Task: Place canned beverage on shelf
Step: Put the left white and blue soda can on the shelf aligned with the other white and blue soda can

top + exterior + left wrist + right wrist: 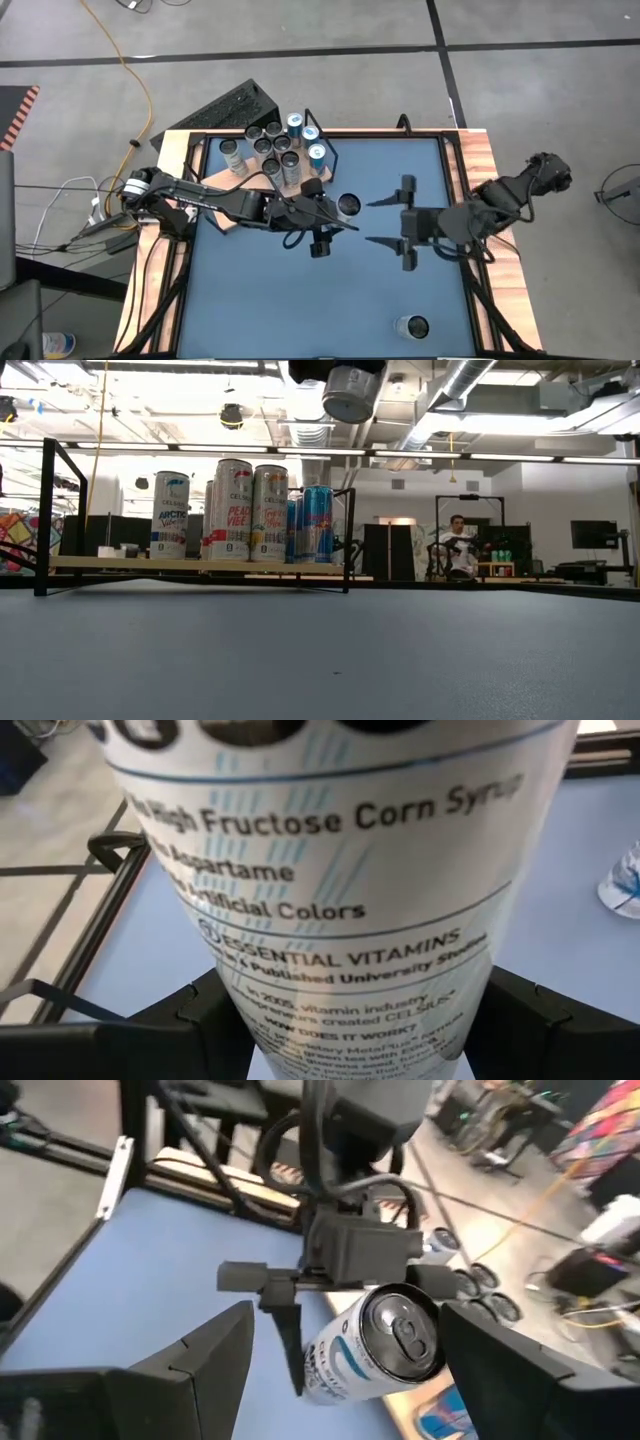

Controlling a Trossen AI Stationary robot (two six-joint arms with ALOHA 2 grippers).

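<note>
Left gripper (338, 207), centre of high frame, clamped around white printed aluminium can (348, 206), held aloft. Right gripper (389, 220), just right of it, jaws apart, empty.

Pale-wood shelf with black wire frame (215, 160), upper left, crowded.

Judgement: keep can upright, approach bare board, lower gently clear of standing cans (274, 145).

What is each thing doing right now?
Held can: lifted off the table, tilted.
Left end effector: shut on the held can.
Right end effector: open, empty.
Shelf: holds upright cans.
Lone can: upright on the blue table.
</note>
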